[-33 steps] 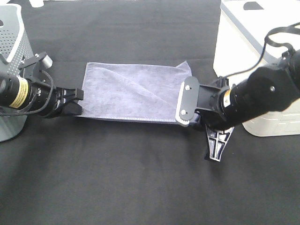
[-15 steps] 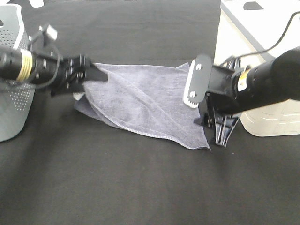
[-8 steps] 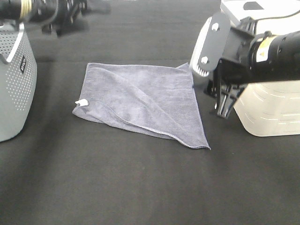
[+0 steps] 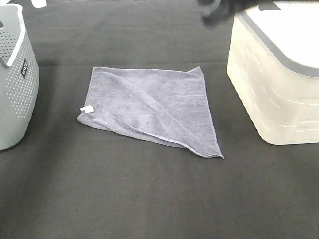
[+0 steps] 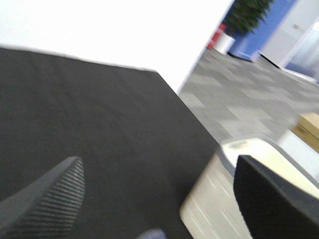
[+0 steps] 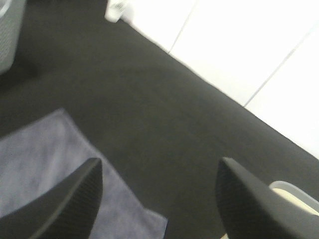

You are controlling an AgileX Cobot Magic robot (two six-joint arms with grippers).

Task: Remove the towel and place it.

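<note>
The greyish-purple towel (image 4: 149, 104) lies spread on the black table, one fold running across it, its white tag (image 4: 86, 108) at the left corner. Nothing touches it. My left gripper (image 5: 159, 167) is open and empty, high above the table, and does not show in the exterior high view; a sliver of towel (image 5: 149, 234) shows at the left wrist view's lower edge. My right gripper (image 6: 160, 167) is open and empty, above the towel's (image 6: 40, 164) far corner. In the exterior high view the right arm is a dark blur (image 4: 217, 12) at the top edge.
A grey perforated basket (image 4: 15, 74) stands at the table's left edge. A cream basket with a grey rim (image 4: 274, 74) stands at the right; it also shows in the left wrist view (image 5: 214, 199). Black tabletop (image 4: 149, 199) surrounds the towel.
Both grippers let go of the towel and rose away toward the back. The left arm has left the exterior view. The towel settled flat and has stayed still for the last half second.
</note>
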